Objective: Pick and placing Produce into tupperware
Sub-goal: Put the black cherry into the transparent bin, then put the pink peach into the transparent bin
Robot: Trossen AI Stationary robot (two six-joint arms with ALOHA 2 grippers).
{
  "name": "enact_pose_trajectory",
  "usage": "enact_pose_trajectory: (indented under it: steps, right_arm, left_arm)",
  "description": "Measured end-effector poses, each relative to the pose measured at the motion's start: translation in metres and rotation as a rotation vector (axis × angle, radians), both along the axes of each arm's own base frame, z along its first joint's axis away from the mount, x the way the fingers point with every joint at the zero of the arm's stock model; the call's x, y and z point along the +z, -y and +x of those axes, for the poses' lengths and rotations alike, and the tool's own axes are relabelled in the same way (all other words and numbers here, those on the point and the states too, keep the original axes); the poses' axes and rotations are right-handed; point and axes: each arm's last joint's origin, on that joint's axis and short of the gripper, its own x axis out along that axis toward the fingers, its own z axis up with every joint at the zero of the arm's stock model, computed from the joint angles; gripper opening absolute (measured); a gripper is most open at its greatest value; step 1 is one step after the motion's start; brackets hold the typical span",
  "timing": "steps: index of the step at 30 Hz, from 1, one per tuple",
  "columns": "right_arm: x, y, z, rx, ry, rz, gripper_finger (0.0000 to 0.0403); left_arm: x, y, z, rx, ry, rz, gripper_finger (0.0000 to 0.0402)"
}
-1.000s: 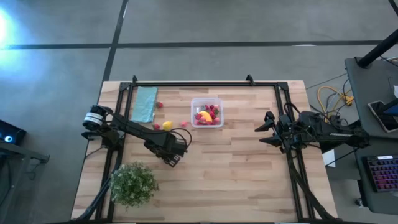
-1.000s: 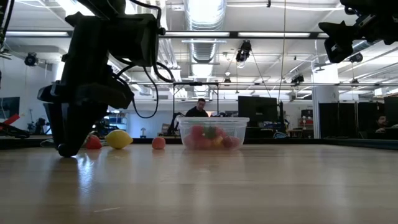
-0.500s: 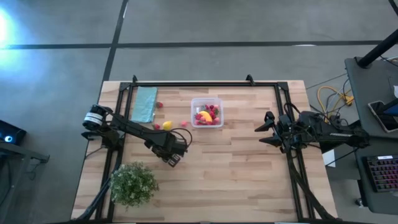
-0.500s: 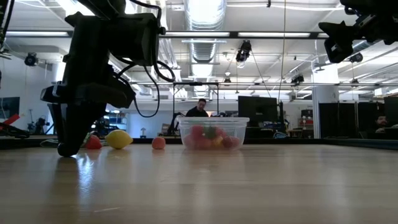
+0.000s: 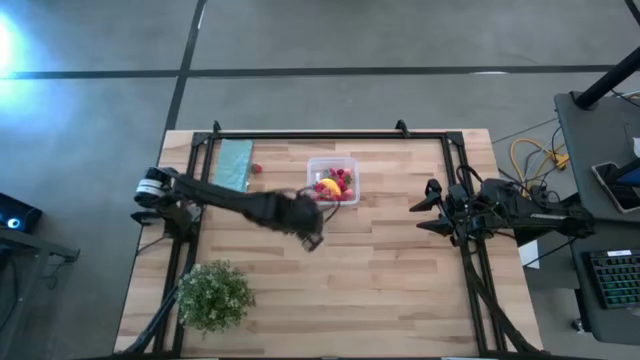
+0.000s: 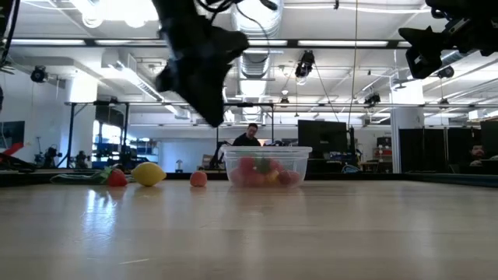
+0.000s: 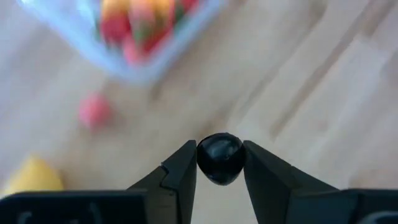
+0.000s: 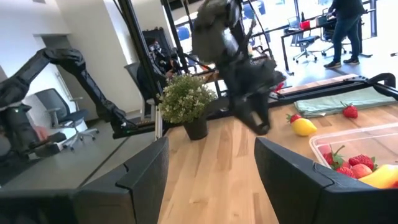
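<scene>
high view: straight down over the table (image 5: 400,270)
low view: table-level, facing the room
shared: the box (image 5: 332,181)

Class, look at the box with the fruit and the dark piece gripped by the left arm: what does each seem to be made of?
The box looks like thin clear plastic: the fruit inside shows through its walls. The dark piece, clamped in the left gripper, seems to be hard glossy plastic, since light glints off its smooth black surface, though rubber cannot be ruled out. The tabletop looks like jointed light wood planks.
</scene>
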Motion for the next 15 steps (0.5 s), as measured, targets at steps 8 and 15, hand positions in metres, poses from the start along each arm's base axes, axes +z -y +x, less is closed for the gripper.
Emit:
enact_pose_trajectory:
  steps: [8, 15]
  right_arm:
    - [0.0, 0.0, 0.0, 0.0, 0.0, 0.0, 0.0228]
    - [0.0, 0.0, 0.0, 0.0, 0.0, 0.0, 0.0228]
  left_arm:
    - [0.014, -0.09, 0.012, 0.093, 0.144, 0.048, 0.0111]
    - [0.017, -0.123, 0.014, 0.079, 0.264, 0.019, 0.0145]
